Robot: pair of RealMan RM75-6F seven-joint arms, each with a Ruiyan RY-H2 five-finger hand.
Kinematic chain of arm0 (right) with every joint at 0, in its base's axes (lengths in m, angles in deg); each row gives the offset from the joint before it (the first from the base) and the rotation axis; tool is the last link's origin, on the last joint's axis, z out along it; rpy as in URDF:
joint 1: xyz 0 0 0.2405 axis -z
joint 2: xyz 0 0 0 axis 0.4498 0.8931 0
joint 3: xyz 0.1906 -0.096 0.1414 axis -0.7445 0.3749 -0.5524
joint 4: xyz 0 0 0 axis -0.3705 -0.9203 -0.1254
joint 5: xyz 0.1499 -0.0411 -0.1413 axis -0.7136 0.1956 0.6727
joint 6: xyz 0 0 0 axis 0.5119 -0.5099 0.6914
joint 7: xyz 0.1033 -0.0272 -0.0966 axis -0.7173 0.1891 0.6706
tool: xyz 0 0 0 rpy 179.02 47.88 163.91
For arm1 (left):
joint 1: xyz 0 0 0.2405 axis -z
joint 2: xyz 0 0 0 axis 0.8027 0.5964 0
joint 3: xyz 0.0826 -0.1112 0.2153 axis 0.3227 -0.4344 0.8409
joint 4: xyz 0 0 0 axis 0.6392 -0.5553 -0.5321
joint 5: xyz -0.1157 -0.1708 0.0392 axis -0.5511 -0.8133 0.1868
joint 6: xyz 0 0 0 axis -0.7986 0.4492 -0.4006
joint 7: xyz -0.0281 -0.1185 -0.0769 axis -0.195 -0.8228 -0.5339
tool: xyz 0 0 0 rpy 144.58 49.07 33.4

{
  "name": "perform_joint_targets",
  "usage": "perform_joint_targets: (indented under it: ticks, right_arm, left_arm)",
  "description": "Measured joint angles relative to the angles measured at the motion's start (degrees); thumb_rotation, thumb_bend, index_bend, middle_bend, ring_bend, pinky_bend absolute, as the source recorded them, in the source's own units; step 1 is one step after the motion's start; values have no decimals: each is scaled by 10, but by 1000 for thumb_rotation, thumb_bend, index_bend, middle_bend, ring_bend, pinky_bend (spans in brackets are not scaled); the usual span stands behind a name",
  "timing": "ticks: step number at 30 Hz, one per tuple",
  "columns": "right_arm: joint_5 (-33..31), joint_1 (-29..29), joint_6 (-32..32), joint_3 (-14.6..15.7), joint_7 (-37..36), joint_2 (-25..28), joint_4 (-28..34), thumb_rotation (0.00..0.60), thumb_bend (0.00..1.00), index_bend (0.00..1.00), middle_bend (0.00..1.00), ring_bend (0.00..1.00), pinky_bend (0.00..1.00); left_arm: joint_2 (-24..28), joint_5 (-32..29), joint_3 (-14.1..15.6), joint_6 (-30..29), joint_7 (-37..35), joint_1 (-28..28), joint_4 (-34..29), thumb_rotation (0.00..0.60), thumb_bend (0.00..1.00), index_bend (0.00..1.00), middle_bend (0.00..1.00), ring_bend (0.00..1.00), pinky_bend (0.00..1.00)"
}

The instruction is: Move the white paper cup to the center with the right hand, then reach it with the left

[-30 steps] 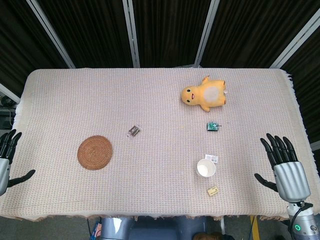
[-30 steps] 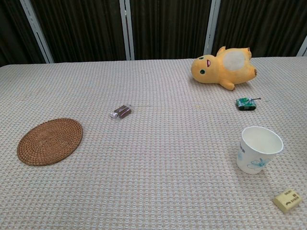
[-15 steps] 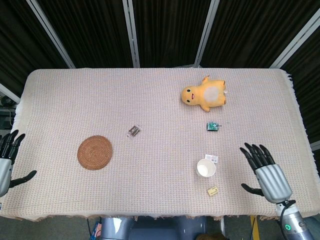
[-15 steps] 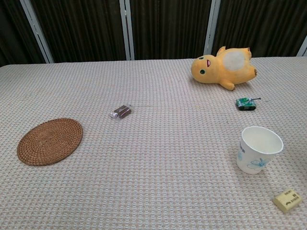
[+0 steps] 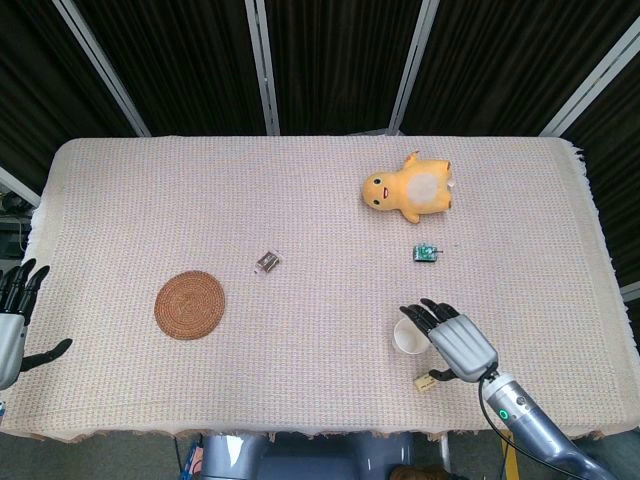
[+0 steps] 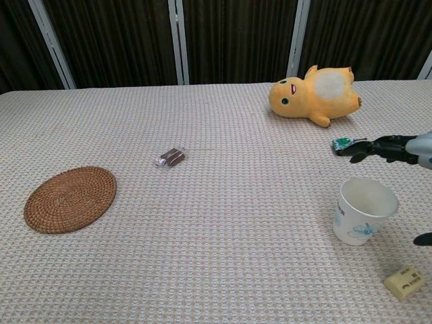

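Both hands show spread, empty fingers. The right hand (image 5: 457, 341) hovers over the white paper cup (image 5: 410, 339), which stands upright near the table's (image 5: 120, 190) front right; contact looks unlikely. The left hand (image 5: 10, 320) waits at the table's left edge.

Bright, even overhead light, soft faint shadows, sharp focus, perhaps slight wide-angle bending at edges.

1 cup (image 5: 408, 337), 1 plush (image 5: 410, 189), 1 mat (image 5: 190, 305), 1 toy tank (image 5: 426, 253).
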Motion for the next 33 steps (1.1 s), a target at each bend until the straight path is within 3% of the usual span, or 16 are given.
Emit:
perform_joint_targets:
  ticks: [3, 5, 7, 15, 21, 28, 33]
  right_arm:
    - [-31, -13, 17, -8, 41, -24, -4, 600, 88, 137, 250, 200, 268]
    - [-41, -18, 20, -12, 63, -39, -13, 600, 149, 265, 399, 342, 311]
    - [-51, -23, 21, -15, 83, -55, -26, 600, 175, 315, 454, 393, 326]
    - [-61, -44, 6, -34, 89, -98, -47, 600, 185, 332, 460, 399, 328]
    - [-72, -82, 12, -75, 95, -112, -36, 600, 185, 330, 460, 396, 328]
    - [-163, -145, 50, -120, 163, -149, -27, 600, 188, 327, 460, 387, 327]
    - [-236, -187, 69, -135, 206, -196, -42, 600, 186, 293, 421, 355, 328]
  left_arm:
    - [2, -3, -1, 2, -3, 0, -1, 600, 0, 0, 0, 0, 0]
    - [4, -4, -2, 2, -7, 0, -2, 600, 0, 0, 0, 0, 0]
    - [5, -4, -2, 3, -9, 0, -3, 600, 0, 0, 0, 0, 0]
    - [10, -17, -3, 13, -12, 0, -3, 600, 0, 0, 0, 0, 0]
    - [12, -39, -7, 25, -20, 0, 5, 600, 0, 0, 0, 0, 0]
    - [11, -57, -16, 43, -20, 8, 9, 600, 0, 0, 0, 0, 0]
    - [8, -68, -19, 55, -16, 13, 10, 600, 0, 0, 0, 0, 0]
